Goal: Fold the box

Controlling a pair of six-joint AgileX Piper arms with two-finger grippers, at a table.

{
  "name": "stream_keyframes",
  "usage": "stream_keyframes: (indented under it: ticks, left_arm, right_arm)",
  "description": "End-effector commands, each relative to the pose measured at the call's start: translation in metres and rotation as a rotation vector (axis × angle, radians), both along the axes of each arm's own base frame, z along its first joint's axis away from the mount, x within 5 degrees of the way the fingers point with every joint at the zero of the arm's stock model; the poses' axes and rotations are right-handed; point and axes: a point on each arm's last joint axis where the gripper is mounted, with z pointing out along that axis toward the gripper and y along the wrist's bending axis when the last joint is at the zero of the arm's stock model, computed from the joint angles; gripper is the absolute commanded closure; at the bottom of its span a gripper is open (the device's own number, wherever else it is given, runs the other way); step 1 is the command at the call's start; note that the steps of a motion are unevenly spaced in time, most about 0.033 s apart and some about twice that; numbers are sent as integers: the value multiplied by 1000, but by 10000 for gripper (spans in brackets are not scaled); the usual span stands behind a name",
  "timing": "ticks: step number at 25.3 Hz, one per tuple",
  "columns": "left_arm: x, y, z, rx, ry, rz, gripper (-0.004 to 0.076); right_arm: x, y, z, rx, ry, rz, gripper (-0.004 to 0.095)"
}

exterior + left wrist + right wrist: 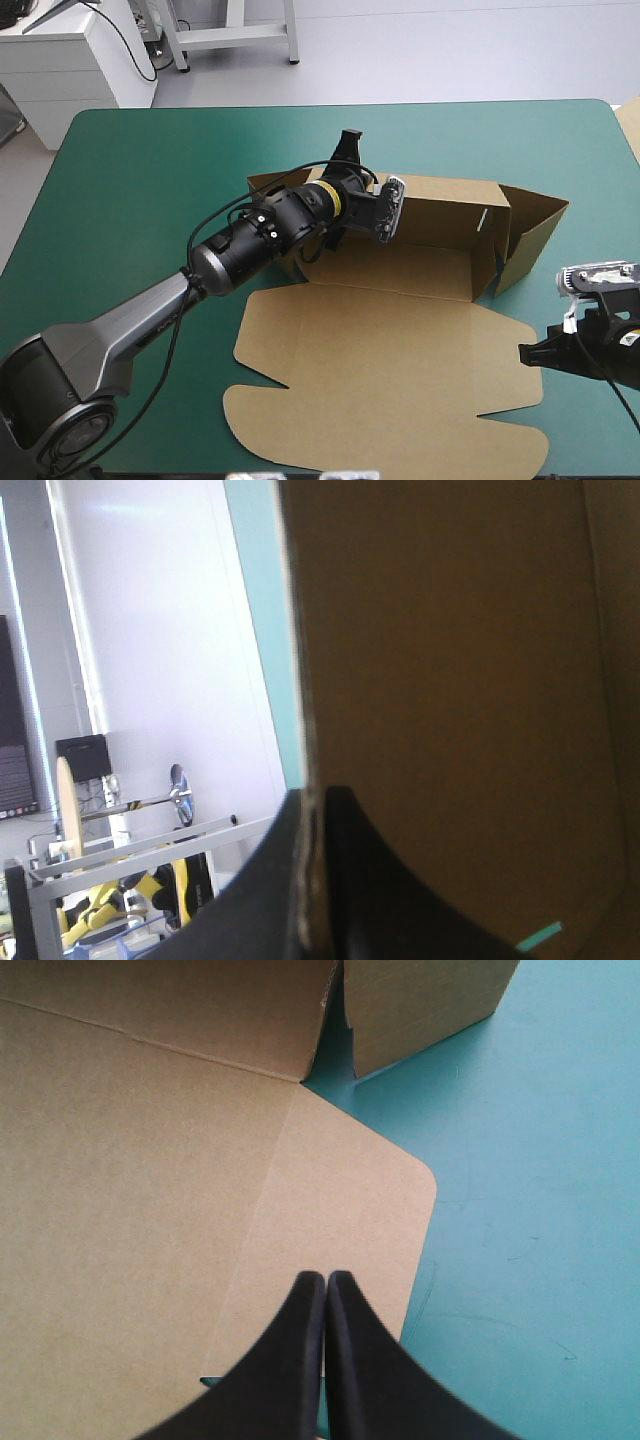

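Left gripper (318, 792) pinches a raised wall (450, 680) of the box (400, 350), probably the back one, holding it upright for tucking; right gripper (326, 1278), closed and empty, hovers over the lid flap (345, 1195).

Brown box (400, 340) of matt cardboard, faintly grainy face, rough cut edges. Teal-green bench cover (150, 160), smooth, matt, with faint scratches. Right end effector (326, 1276): 2 black fingers (285, 1360), smooth dull plastic.

Bright even light, soft shadows, box (400, 330) shaded in left wrist view
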Motion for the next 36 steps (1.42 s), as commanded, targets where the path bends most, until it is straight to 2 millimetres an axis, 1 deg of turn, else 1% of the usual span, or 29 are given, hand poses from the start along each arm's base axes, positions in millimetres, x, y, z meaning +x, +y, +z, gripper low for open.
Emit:
stream_keyframes:
  ticks: [1, 7, 12, 18, 20, 24, 26, 27, 28, 29, 30, 31, 32, 33, 34, 36]
  left_arm:
    - [-9, -6, 22, -98, -118, -4, 731]
    - [-7, -6, 11, -165, -105, 77, 731]
    - [-8, -4, -4, -125, -154, 95, 731]
    - [-16, -8, -22, -105, -185, 98, 731]
    - [-19, -9, -28, -100, -195, 98, 731]
    - [-25, -12, -38, -79, -202, 78, 731]
    - [-26, -11, -47, -37, -210, 59, 731]
    - [-25, -10, -54, -13, -207, 66, 731]
    - [-25, -10, -56, -6, -206, 72, 731]
    - [-24, -10, -59, 3, -203, 75, 731]
    - [-24, -10, -59, 3, -203, 76, 731]
    - [-24, -11, -62, 8, -200, 72, 731]
    - [-23, -12, -64, 13, -199, 71, 731]
    - [-22, -13, -66, 24, -205, 65, 731]
    - [-22, -14, -69, 30, -201, 63, 731]
    - [-21, -15, -74, 41, -195, 61, 731]
  right_arm:
    - [2, 1, 9, 15, -58, -15, 923]
    - [3, 0, 10, 18, -65, -26, 923]
    - [5, -1, 11, 28, -89, -52, 923]
    - [9, -3, 14, 32, -133, -78, 923]
    - [13, -4, 14, 34, -128, -79, 923]
    - [27, -4, 21, 76, -144, -75, 923]
    - [38, -7, 34, 79, -173, -74, 923]
    - [49, -11, 43, 70, -188, -79, 923]
    - [56, -13, 49, 68, -196, -79, 923]
    - [71, -18, 62, 64, -213, -79, 923]
    - [77, -19, 67, 62, -220, -79, 923]
    - [90, -23, 80, 56, -244, -77, 923]
    - [98, -25, 86, 54, -253, -76, 923]
    - [113, -30, 94, 46, -263, -74, 923]
    - [125, -34, 101, 35, -283, -77, 923]
    - [153, -45, 106, -10, -304, -77, 923]
